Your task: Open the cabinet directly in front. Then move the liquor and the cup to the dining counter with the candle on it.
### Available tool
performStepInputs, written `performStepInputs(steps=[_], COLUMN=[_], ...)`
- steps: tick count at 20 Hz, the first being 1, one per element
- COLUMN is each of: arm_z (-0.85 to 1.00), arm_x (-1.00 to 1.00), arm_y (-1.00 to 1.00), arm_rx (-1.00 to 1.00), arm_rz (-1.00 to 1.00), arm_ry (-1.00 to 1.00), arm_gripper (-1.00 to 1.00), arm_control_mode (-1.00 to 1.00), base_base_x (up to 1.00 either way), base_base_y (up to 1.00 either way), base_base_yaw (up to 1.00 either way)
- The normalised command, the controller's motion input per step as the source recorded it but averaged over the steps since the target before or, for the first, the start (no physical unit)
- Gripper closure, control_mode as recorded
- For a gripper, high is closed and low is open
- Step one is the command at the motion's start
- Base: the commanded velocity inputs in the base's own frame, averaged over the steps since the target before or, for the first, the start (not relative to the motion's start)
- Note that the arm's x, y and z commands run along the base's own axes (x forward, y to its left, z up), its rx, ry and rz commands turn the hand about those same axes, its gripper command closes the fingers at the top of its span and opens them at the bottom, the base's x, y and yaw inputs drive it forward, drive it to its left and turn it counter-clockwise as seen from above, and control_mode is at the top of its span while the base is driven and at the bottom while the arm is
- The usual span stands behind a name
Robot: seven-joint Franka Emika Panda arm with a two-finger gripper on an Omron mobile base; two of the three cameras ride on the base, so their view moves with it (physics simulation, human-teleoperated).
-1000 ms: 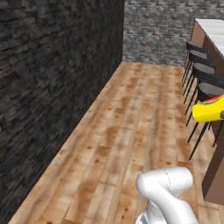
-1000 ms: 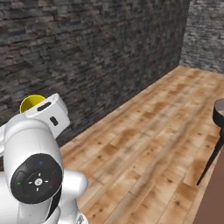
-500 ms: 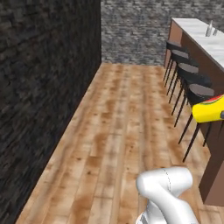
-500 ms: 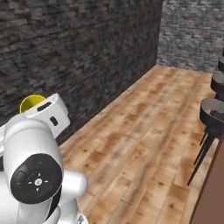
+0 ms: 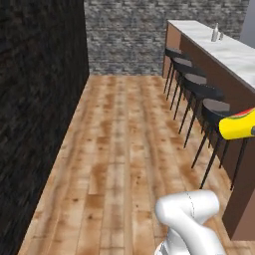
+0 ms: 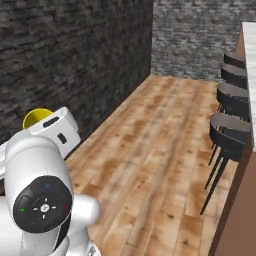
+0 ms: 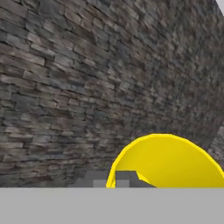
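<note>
I hold the yellow cup (image 5: 238, 124) on its side, its red-orange mark facing up, at the right edge of the left base view. In the hand view its rim (image 7: 168, 164) sits just past my gripper (image 7: 116, 180), which is shut on the cup. The right base view shows the cup's mouth (image 6: 36, 118) behind my white hand. The dining counter (image 5: 230, 54) runs along the right. Far down its marble top stand the liquor (image 5: 214, 33) and a small short candle (image 5: 221, 36). The cabinet is out of view.
Several dark stools (image 5: 201, 93) line the counter's near side and show again as the stools (image 6: 231, 131) in the right base view. A dark stone wall (image 5: 35, 99) runs along the left and another closes the far end. Bare wood floor (image 5: 124, 149) lies between.
The whole picture has swung as the base turns. The counter and stools have come further into view. The cup stays in the shut gripper in the same place relative to the arm.
</note>
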Motion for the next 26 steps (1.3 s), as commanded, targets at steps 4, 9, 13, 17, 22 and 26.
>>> performStepInputs(steps=[4, 9, 13, 17, 22, 26], arm_z=[0.00, 0.00, 0.00, 0.00, 0.00, 0.00], arm_x=[0.00, 0.00, 0.00, 0.00, 0.00, 0.00], arm_y=[0.00, 0.00, 0.00, 0.00, 0.00, 0.00], arm_rx=[0.00, 0.00, 0.00, 0.00, 0.00, 0.00], arm_rz=[0.00, 0.00, 0.00, 0.00, 0.00, 0.00], arm_ry=[0.00, 0.00, 0.00, 0.00, 0.00, 0.00], arm_gripper=[1.00, 1.00, 1.00, 1.00, 1.00, 1.00], arm_control_mode=[1.00, 1.00, 1.00, 1.00, 1.00, 1.00], base_base_x=[0.72, 0.72, 0.68, 0.69, 0.72, 0.76], base_base_y=[0.31, 0.46, 0.53, 0.52, 0.50, 0.52], base_base_yaw=[-0.32, -0.33, -0.33, -0.32, -0.29, -0.28])
